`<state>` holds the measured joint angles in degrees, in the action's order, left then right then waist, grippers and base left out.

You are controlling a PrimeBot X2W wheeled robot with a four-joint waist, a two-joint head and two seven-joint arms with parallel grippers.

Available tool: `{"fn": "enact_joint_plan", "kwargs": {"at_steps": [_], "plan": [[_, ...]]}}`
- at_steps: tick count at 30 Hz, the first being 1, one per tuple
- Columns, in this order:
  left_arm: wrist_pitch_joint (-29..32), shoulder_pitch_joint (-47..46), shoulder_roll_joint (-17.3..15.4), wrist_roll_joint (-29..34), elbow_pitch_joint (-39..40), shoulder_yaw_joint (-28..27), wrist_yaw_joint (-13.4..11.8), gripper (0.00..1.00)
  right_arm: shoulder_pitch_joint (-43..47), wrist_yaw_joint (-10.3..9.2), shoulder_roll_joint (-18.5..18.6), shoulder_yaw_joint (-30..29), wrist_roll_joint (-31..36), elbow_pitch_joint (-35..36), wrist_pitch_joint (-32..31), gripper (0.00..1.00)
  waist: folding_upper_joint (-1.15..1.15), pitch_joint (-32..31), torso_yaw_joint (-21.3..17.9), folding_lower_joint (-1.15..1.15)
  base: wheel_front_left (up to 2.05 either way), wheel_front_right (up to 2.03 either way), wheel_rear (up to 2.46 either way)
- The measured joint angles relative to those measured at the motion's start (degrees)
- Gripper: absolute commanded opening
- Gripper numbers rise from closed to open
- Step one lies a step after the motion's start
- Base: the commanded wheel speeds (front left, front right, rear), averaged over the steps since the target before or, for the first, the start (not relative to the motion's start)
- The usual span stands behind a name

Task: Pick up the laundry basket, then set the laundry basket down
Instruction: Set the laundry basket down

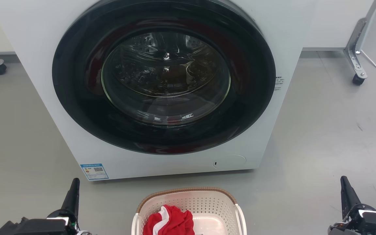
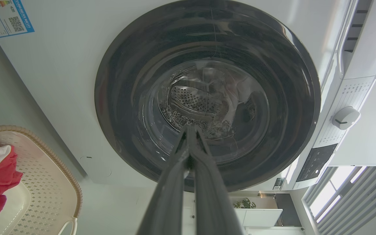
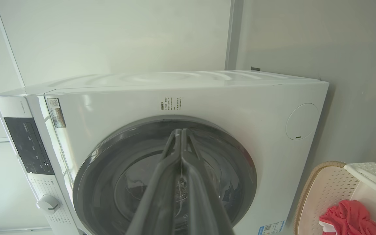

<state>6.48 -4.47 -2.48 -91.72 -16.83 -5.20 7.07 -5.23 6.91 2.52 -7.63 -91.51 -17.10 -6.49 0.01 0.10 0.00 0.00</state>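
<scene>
Laundry basket (image 1: 188,190) sat on the floor (image 1: 321,137) between our left gripper (image 1: 74,184) and right gripper (image 1: 344,182), well apart from both, and since both pairs of jaws were pressed together, we judged that closing in unopened could shove it aside rather than grip it.

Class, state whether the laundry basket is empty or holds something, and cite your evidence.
Not empty. The laundry basket holds a crumpled red and white cloth; bare perforated wall shows beside it, so not full.

The top panel (image 2: 374,42) of the washing machine (image 2: 60,85) reads "Hisense".
</scene>
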Motion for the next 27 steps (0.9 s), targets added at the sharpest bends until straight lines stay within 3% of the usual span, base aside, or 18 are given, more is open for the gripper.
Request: {"fn": "enact_joint_plan", "kwargs": {"at_steps": [27], "plan": [[0.0, 0.0, 0.0, 0.0, -0.1, 0.0, 0.0, 0.0, 0.0, 0.0, 0.0, 0.0, 0.0, 0.0, 0.0, 0.0, 0.0, 0.0, 0.0, 0.0, 0.0, 0.0, 0.0]]}}
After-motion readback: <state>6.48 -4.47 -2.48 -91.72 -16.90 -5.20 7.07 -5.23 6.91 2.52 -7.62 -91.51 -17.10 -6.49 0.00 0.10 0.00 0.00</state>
